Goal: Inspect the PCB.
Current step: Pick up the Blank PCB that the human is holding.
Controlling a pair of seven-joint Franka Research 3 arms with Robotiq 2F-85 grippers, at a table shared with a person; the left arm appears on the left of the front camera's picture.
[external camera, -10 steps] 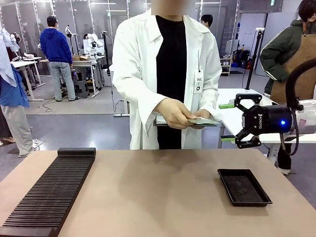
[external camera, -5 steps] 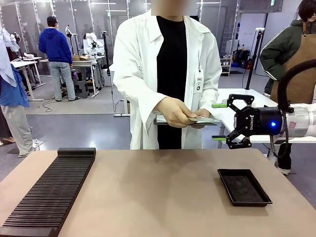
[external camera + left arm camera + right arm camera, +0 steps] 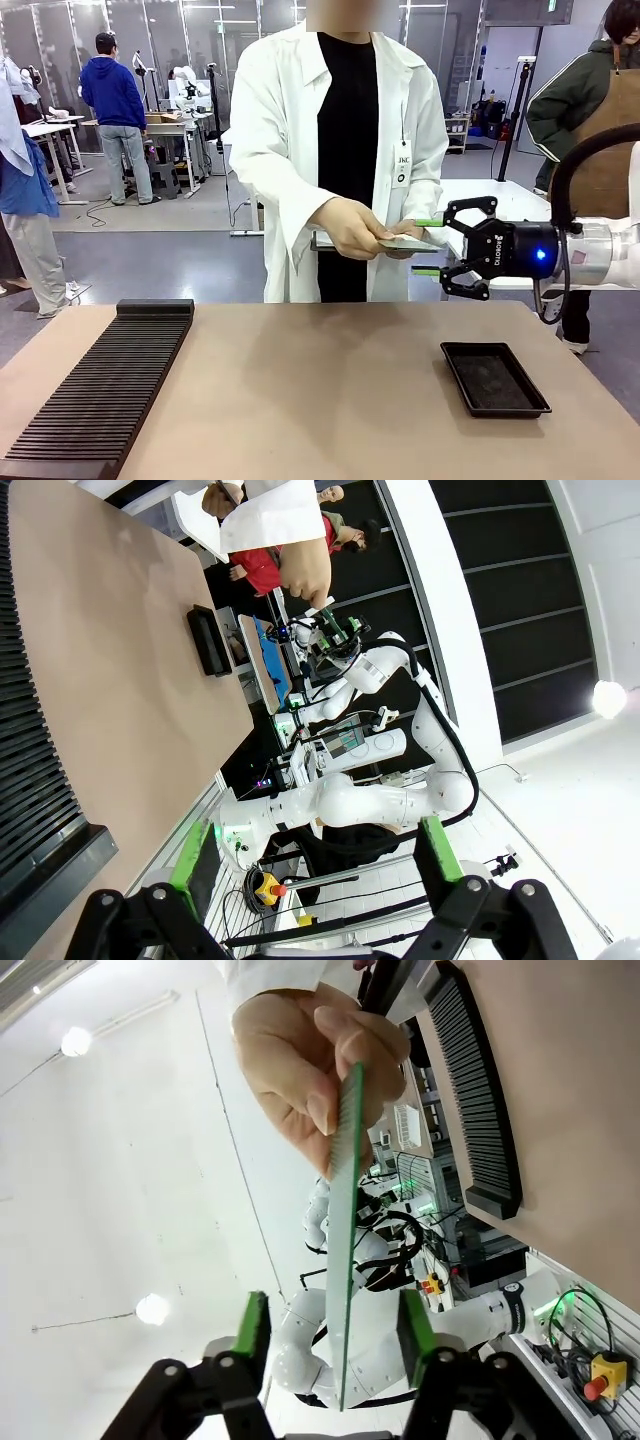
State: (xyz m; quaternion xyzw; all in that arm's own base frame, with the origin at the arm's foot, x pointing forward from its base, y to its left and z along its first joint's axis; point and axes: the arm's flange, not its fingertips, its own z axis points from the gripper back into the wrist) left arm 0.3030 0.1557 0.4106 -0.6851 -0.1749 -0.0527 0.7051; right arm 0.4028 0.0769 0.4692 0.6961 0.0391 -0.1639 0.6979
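Handover step: PCB (image 3: 410, 243) sits edge-on btwn R gripper (image 3: 427, 246) pads, untouched; jaws apart, nothing gripped. Person's hand (image 3: 350, 228) holds its far end. L gripper (image 3: 315, 855) wide open, empty. Next: R must close squarely on PCB.

ROBOTIQ in white on the right gripper (image 3: 427, 246), badge (image 3: 403, 166) on the white coat (image 3: 280, 130) too small to read

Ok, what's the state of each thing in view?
PCB: held in the person's hand, edge inside the right gripper.
right gripper: open, not clamped on the PCB.
left gripper: open, empty.
black tray: on the table, empty.
slotted rack: on the table, empty.
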